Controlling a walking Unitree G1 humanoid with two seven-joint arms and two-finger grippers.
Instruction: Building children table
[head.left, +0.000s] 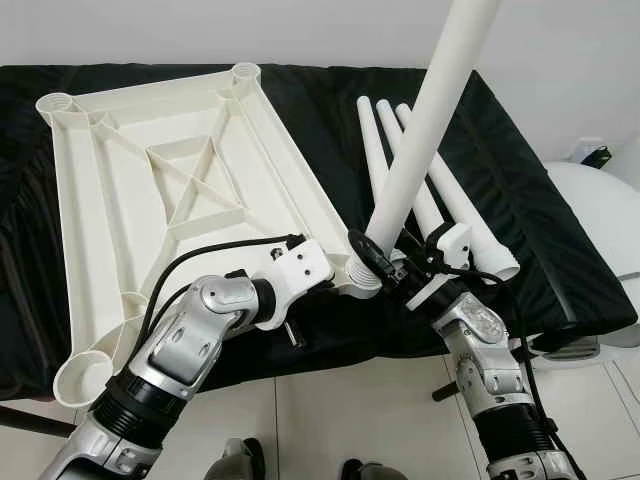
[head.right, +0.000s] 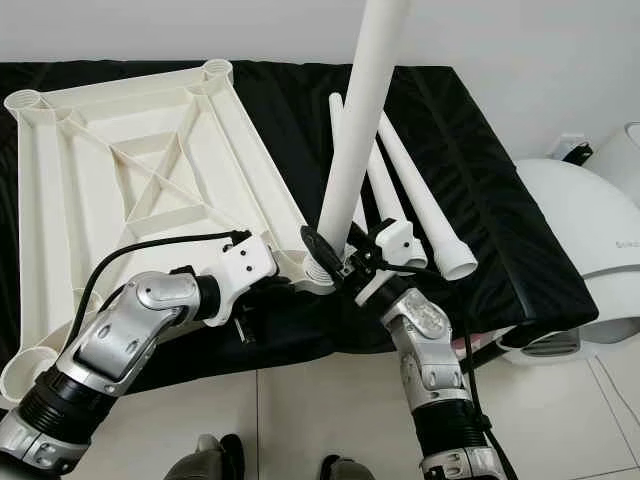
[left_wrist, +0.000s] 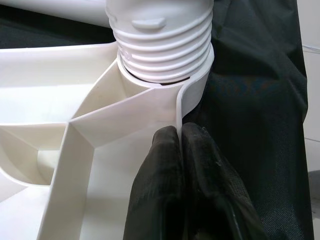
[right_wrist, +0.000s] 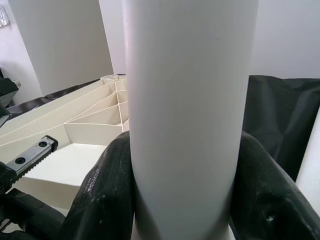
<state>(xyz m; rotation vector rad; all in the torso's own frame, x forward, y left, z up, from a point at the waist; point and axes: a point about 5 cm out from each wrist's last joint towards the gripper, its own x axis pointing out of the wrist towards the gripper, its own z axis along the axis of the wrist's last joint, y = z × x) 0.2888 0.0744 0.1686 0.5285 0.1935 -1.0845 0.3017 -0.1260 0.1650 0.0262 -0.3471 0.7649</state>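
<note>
From the head, the upturned tabletop (head.left: 170, 190) lies across a black-draped bed, a leg (head.left: 425, 130) upright at its near corner; wrist views show the left hand (left_wrist: 182, 145) pinching the stiff rim, the right hand (right_wrist: 185, 200) clamping the light, smooth leg low.

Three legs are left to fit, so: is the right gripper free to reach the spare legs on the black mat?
Probably not yet: the right gripper is shut on the upright leg; the spare legs lie unobstructed just beyond.

Head views look steeply down, sharing the tabletop (head.left: 180, 190) — wrist views sit close behind each tool.
</note>
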